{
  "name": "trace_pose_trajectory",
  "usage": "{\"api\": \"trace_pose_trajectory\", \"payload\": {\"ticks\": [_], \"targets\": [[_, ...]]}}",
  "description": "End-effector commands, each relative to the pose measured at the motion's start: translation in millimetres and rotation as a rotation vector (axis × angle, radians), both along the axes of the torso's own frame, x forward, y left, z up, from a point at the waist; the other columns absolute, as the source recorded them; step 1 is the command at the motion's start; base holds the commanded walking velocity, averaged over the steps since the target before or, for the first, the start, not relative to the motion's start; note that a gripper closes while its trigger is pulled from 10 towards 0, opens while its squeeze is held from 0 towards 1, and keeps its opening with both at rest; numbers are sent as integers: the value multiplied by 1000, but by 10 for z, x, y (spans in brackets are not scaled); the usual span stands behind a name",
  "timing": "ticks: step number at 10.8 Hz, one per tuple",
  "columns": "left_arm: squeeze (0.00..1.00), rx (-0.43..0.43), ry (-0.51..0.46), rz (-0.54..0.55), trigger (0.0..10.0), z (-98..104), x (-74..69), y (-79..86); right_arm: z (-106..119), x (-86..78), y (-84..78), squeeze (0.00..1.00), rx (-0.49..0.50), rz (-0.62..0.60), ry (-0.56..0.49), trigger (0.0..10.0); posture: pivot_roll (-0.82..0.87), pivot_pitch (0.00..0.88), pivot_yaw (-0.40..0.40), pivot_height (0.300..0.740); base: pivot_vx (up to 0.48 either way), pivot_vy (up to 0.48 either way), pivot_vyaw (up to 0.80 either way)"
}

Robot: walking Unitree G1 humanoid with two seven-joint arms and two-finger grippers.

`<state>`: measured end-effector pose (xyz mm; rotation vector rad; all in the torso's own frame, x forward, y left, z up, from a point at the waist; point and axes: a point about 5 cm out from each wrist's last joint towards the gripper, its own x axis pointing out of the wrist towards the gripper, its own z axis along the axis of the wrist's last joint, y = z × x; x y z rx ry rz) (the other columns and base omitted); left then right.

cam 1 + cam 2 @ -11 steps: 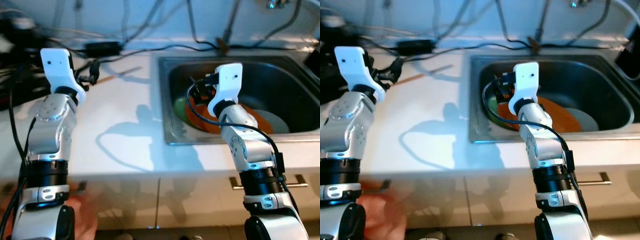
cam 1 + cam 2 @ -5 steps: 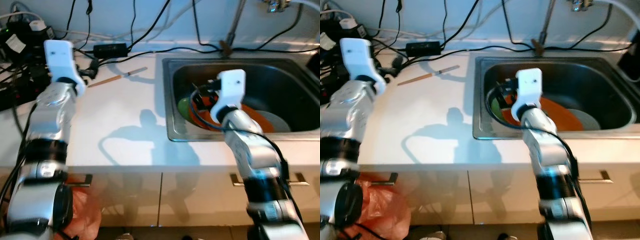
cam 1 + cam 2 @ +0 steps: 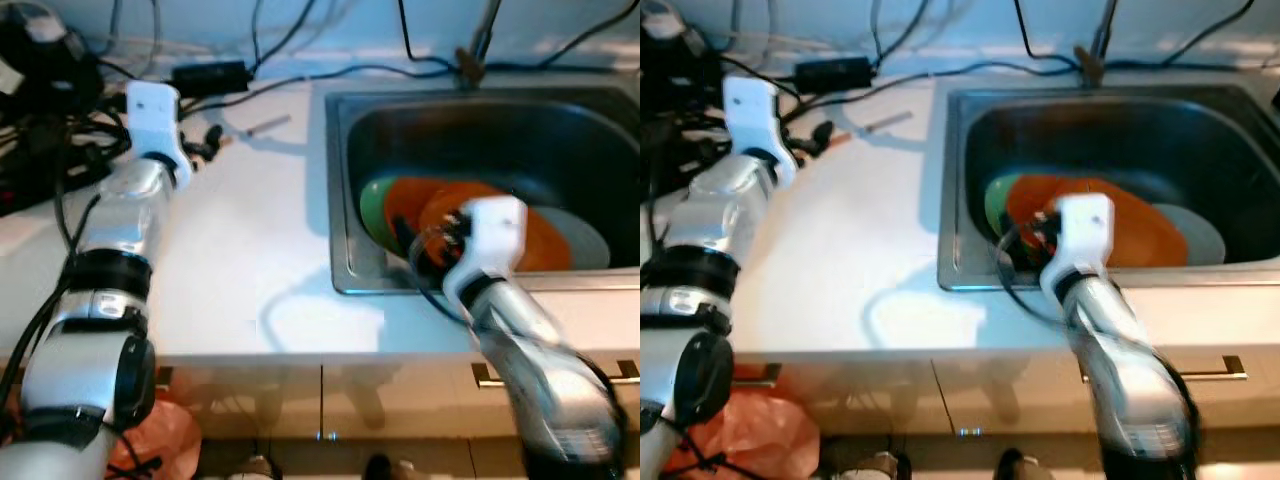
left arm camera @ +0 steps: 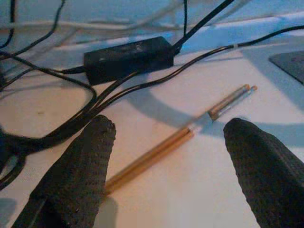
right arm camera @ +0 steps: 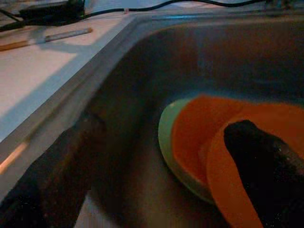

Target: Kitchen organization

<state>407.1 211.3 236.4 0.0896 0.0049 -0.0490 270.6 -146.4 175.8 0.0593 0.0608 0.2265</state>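
My left claw (image 4: 166, 166) moved closer, fingers apart astride the chopsticks (image 4: 185, 135) on the bench (image 3: 250, 250); right claw (image 5: 156, 171), also apart, dropped toward the sink's (image 3: 345, 200) orange plates (image 5: 228, 142). Pickups imminent.

Orange plates (image 3: 1130, 225) lie stacked in the sink (image 3: 970, 150)

Sink (image 3: 345, 180) is set into the surface (image 3: 250, 250), right side. Plates (image 3: 470, 215) are stacked inside it. Chopsticks (image 4: 180, 135) are laid left of the sink, power adapter (image 4: 128, 57) and cables (image 3: 60, 140) behind them.
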Motion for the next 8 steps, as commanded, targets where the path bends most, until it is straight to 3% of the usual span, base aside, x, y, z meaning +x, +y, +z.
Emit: {"api": "trace_pose_trajectory", "payload": {"ticks": [1, 3, 5, 7, 8], "targets": [[0, 10, -13, 3, 10000, 59, 25, 16, -152, -77, -45, 0, 4, -11, 93, 10000, 10, 234, 53, 740, 0, 0, 0], [0, 3, -38, 25, 10000, 197, 97, 14, -180, -115, -164, 0, -13, -53, 139, 10000, -12, 241, 56, 740, 0, 0, 0], [0, 10, -41, 46, 10000, 179, 83, 100, -169, -287, -188, 0, -10, -65, 151, 10000, -50, 241, 53, 740, 0, 0, 0], [0, -7, 47, 128, 10000, 9, 68, 230, -247, -523, -146, 0, 13, -13, 241, 10000, -69, 249, 52, 740, 0, 0, 0], [0, -17, 38, 135, 10000, 23, 69, 242, -279, -701, -160, 0, 5, 57, 297, 10000, -87, 264, 49, 740, 0, 0, 0]]}}
